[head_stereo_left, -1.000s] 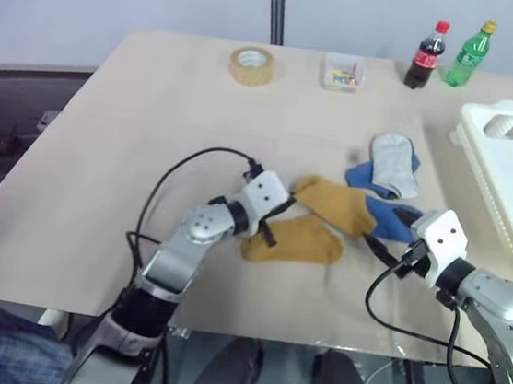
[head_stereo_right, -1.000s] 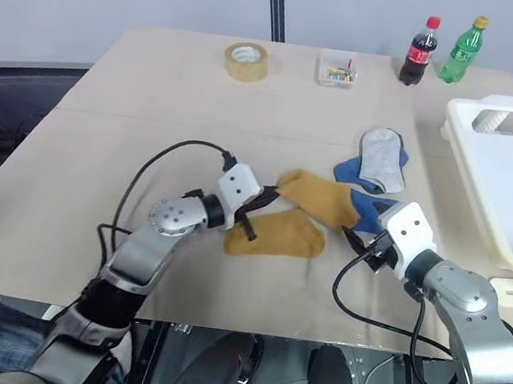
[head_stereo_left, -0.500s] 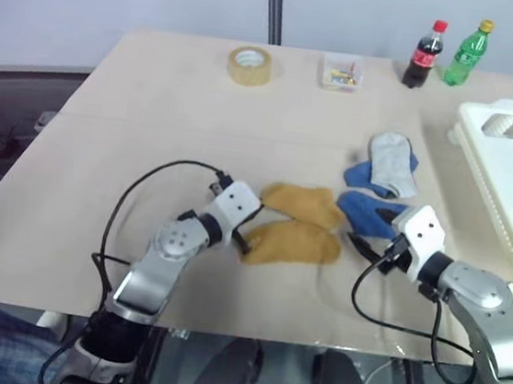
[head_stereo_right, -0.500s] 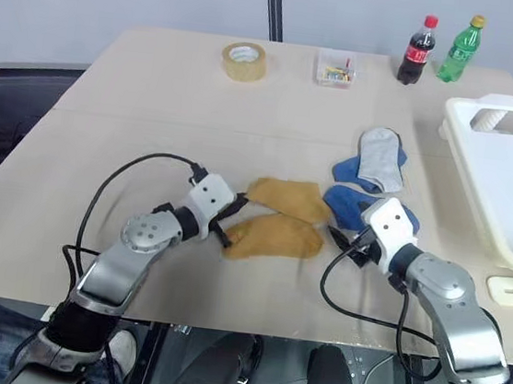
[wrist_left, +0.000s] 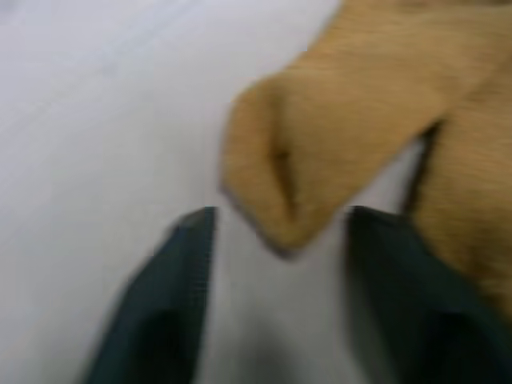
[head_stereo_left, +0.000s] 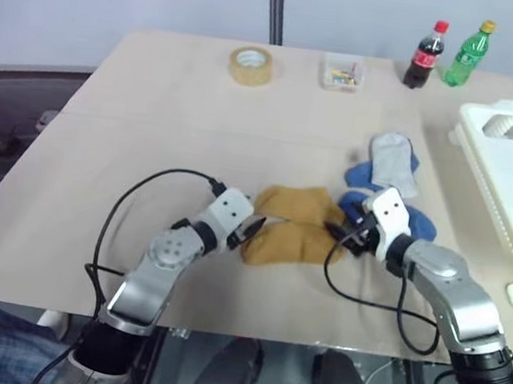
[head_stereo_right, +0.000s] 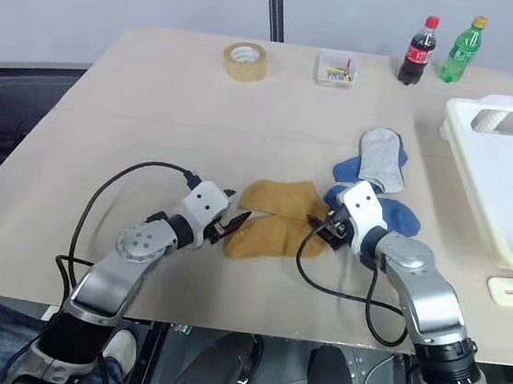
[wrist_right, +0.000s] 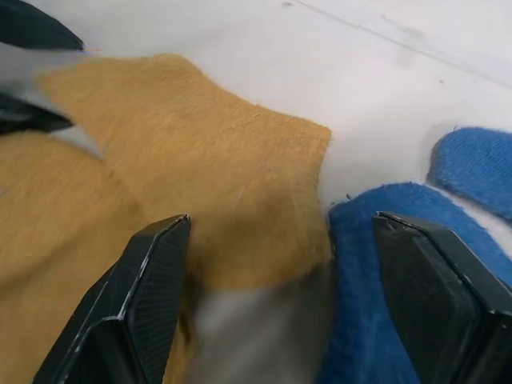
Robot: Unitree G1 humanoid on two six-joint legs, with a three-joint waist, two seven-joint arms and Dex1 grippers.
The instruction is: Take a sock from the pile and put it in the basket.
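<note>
On the far side of the beige table [head_stereo_left: 151,143] we saw a roll of tan tape [head_stereo_left: 251,65] lying flat, its hole facing up. Near it, toward the right, stood a small clear plastic box [head_stereo_left: 343,73] with small colourful bits inside; we could not tell what they were. Further right, at the far edge, two bottles stood upright just beside each other: a dark cola bottle [head_stereo_left: 425,55] with a red cap and a green bottle [head_stereo_left: 468,54] with a yellow cap.
</note>
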